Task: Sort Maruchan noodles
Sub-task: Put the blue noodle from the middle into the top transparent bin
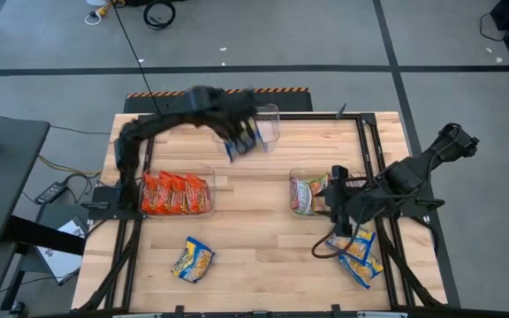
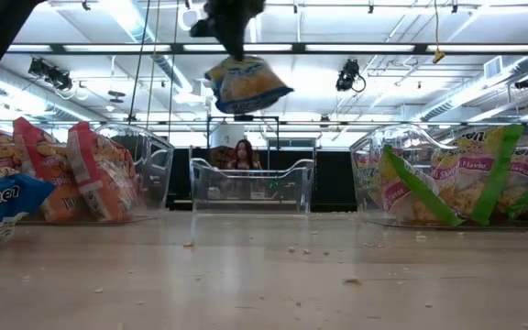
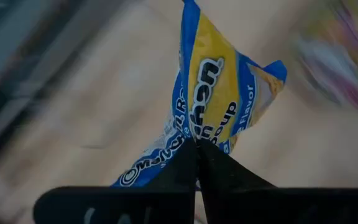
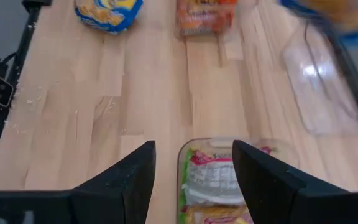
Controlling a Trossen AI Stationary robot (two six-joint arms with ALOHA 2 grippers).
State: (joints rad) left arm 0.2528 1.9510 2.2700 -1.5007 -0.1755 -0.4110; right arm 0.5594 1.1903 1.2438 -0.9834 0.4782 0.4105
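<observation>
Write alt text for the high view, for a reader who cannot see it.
The left gripper holds a blue-and-yellow plastic noodle packet in the air beside an empty clear plastic bin at the wooden table's far edge. One clear bin holds orange-red packets, another multicoloured packets; the right gripper hangs by that bin.

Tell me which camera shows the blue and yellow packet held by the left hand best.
The left wrist view: the packet fills it, pinched in the left hand, print readable. The high view shows it blurred near the far bin; the low view shows it hanging.
</observation>
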